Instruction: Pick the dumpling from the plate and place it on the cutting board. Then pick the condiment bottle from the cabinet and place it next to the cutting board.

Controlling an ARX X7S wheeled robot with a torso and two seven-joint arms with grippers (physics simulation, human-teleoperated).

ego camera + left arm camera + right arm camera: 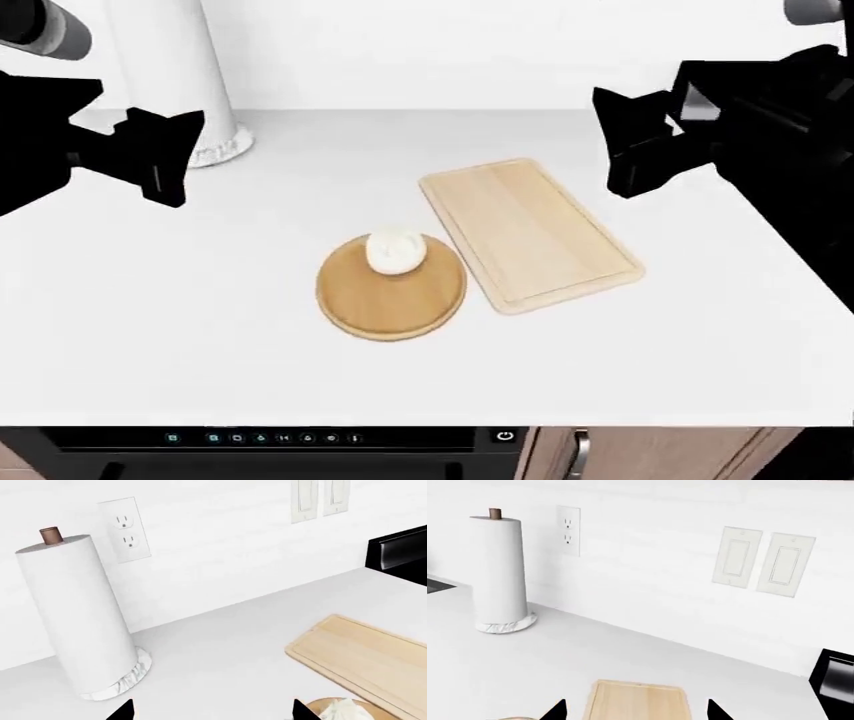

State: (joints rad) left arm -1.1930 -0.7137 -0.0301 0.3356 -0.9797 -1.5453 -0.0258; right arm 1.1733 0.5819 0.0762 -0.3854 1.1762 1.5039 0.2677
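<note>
The white dumpling point(394, 250) sits on the far part of the round wooden plate point(387, 298) in the middle of the white counter. It also shows in the left wrist view point(345, 711). The pale cutting board point(529, 233) lies bare just right of the plate; it shows in the left wrist view point(370, 655) and the right wrist view point(637, 700) too. My left gripper point(167, 160) is open and empty, raised left of the plate. My right gripper point(627, 140) is open and empty, raised above the board's far right. The condiment bottle is out of view.
A paper towel roll point(167, 70) stands at the back left by the wall. A black stove edge point(400, 552) lies past the board to the right. An oven panel point(267, 438) runs under the counter's front edge. Outlets and switches are on the wall.
</note>
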